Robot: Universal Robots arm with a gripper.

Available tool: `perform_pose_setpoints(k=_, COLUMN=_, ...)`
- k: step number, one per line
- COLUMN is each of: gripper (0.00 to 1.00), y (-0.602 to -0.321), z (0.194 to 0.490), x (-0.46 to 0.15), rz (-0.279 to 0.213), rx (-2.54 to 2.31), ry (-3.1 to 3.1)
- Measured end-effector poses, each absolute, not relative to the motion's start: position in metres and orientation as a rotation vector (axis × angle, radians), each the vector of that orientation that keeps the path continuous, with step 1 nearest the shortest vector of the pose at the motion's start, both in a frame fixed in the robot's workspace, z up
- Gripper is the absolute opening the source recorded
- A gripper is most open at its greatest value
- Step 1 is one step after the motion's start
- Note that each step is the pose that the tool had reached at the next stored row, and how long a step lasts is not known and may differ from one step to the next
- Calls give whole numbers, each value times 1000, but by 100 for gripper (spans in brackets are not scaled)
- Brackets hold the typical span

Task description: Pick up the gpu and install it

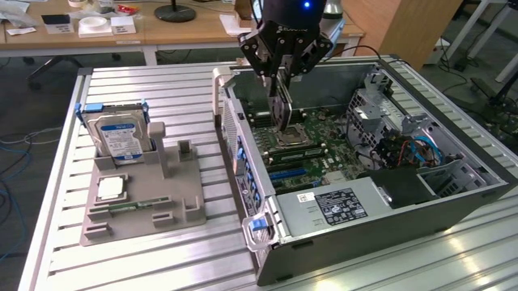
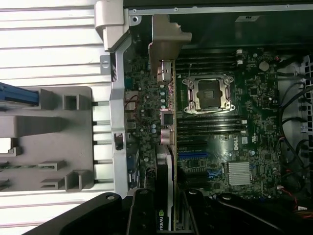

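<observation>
The gpu (image 1: 283,112) hangs edge-down inside the open computer case (image 1: 453,200), above the green motherboard (image 1: 324,151) beside the CPU socket (image 1: 292,138). My gripper (image 1: 283,74) is shut on the card's upper edge. In the wrist view the gpu (image 2: 167,122) runs away from me edge-on, its silver end bracket (image 2: 166,39) at the far end near the case's rear wall. The black fingers (image 2: 142,215) of my gripper (image 2: 166,218) clamp it from both sides. Blue expansion slots (image 2: 193,155) lie on the board just beside the card's line.
On the exterior view's left a grey parts holder (image 1: 162,200) stands on the slatted table, carrying a silver hard drive (image 1: 120,136), a green memory stick (image 1: 130,206) and a small square chip (image 1: 111,188). The case holds a drive cage with cables (image 1: 396,145) and a power supply (image 1: 336,206).
</observation>
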State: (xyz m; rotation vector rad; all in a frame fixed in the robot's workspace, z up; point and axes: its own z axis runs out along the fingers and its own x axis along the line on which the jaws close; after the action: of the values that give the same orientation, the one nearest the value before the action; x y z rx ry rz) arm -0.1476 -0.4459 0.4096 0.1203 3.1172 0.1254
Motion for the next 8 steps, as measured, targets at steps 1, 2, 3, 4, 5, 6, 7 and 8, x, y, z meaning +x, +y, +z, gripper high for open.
perform_pose_setpoints(k=1, gripper=27, y=-446, z=410, x=-146, rz=125, rx=120, ry=3117)
perform_pose_setpoints(k=2, gripper=27, y=-446, z=410, x=-143, rz=125, rx=120, ry=3117)
perform_pose_setpoints(k=3, gripper=27, y=-446, z=410, x=-141, rz=125, rx=120, ry=3117)
perform_pose_setpoints(k=4, gripper=27, y=-446, z=410, x=-139, rz=125, rx=120, ry=3117)
perform_pose_setpoints(k=5, gripper=27, y=-446, z=410, x=-137, rz=125, rx=120, ry=3117)
perform_pose_setpoints(k=6, gripper=27, y=-446, z=410, x=-135, rz=125, rx=120, ry=3117)
perform_pose_setpoints(k=7, gripper=27, y=-446, z=410, x=-132, rz=125, rx=120, ry=3117)
perform_pose_setpoints(k=8, gripper=27, y=-446, z=410, x=-130, rz=125, rx=120, ry=3117)
